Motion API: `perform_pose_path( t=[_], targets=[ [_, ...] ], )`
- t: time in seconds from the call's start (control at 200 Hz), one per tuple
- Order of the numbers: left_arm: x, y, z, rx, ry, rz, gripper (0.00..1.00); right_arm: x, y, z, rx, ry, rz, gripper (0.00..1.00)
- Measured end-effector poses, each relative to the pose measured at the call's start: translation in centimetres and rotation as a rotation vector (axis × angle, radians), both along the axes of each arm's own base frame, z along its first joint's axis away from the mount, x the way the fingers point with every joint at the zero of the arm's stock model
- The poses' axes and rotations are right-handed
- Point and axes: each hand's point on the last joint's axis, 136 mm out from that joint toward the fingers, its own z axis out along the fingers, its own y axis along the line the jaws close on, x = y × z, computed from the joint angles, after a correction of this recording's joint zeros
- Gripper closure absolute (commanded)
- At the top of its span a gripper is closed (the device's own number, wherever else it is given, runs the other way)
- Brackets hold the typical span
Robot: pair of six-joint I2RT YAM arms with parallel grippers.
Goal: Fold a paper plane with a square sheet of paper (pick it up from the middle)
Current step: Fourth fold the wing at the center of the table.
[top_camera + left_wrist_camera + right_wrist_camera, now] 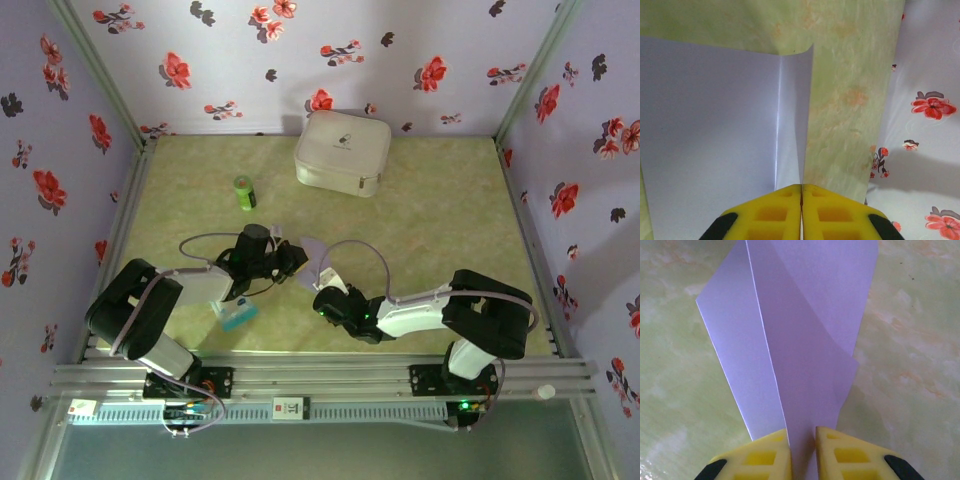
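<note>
Two grippers over mottled green tabletop [430, 220], flowered lavender walls [230, 40]: left gripper [801, 187], ribbed yellow fingers pressed together on edge of square sheet of paper [715, 125], thin, smooth, creased, mid-table between arms; right gripper [801, 432], fingers slightly apart around its folded end, grip unclear.

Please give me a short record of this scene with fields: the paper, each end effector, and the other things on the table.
paper: square sheet of paper, pale lavender, creased, between the two arms
left end effector: shut on the paper's edge
right end effector: jaws slightly apart, paper passing between them
other things: white case at the far side; green bottle left of it; blue-and-white packet beside the left arm
table: green marbled surface
</note>
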Motion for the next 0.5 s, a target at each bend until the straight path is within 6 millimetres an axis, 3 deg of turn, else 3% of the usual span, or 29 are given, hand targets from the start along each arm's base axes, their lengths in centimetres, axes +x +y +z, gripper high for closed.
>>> perform_pose_path(
  t=[0.5],
  targets=[
    [0.02,-0.01,0.01,0.000,-0.001,0.000,0.93,0.06,0.16,0.16,0.021,0.002,-0.012,0.79]
  ],
)
